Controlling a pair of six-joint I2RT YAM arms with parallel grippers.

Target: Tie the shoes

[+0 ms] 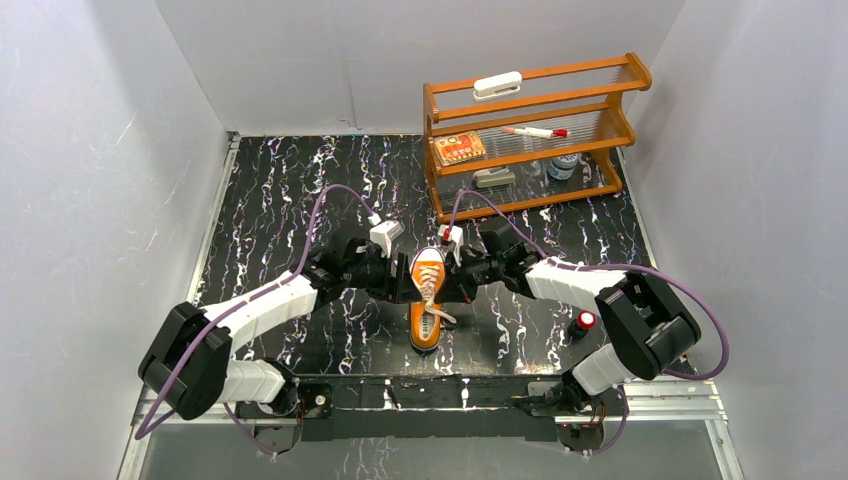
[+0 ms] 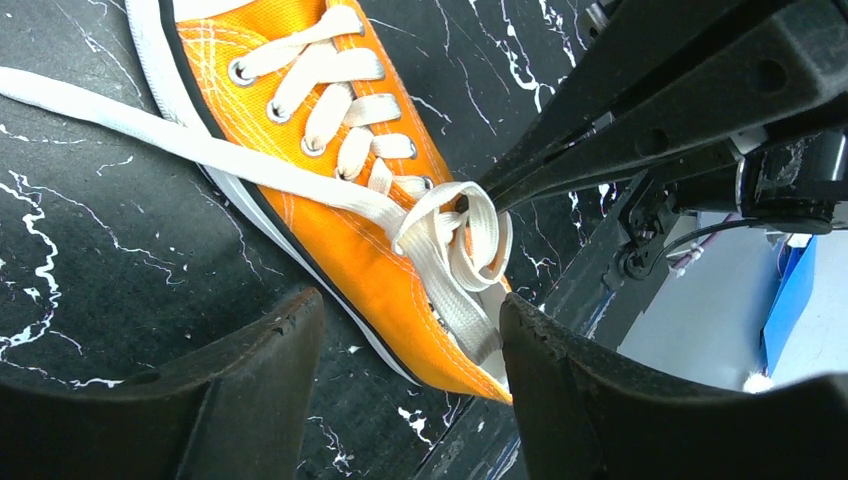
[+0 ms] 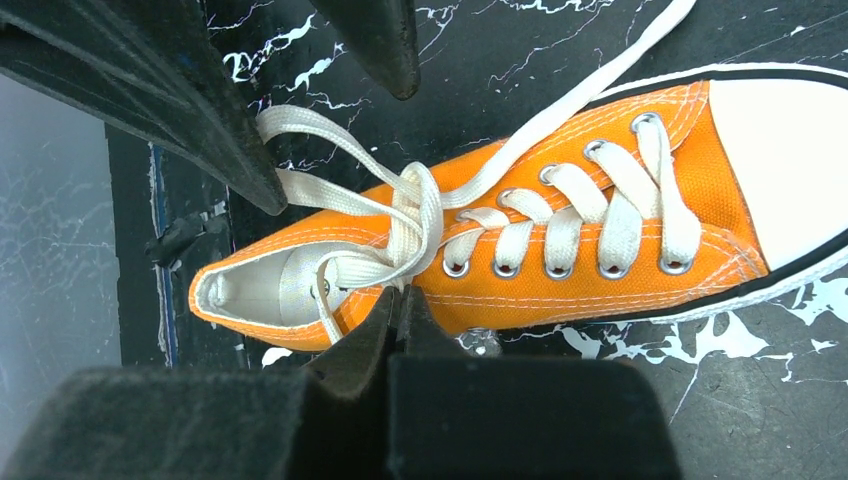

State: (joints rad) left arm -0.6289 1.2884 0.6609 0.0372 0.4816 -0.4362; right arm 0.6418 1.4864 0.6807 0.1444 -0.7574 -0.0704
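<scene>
The orange sneaker (image 1: 427,312) lies on the black marbled table between my two arms, with its white toe cap (image 3: 780,160) to the right in the right wrist view. Its white laces (image 3: 415,215) form a loose knot with a loop (image 2: 455,245) near the shoe's opening. One long lace end (image 2: 100,110) trails across the table. My right gripper (image 3: 400,295) is shut, with its tips pinching the lace at the knot (image 2: 475,195). My left gripper (image 2: 410,335) stands open, beside the shoe near the knot, and one of its fingers (image 3: 235,140) touches the lace loop.
An orange wooden shelf (image 1: 530,130) with several small items stands at the back right. A red-topped knob (image 1: 584,322) sits by the right arm. The table's front rail (image 1: 430,392) runs just below the shoe's heel.
</scene>
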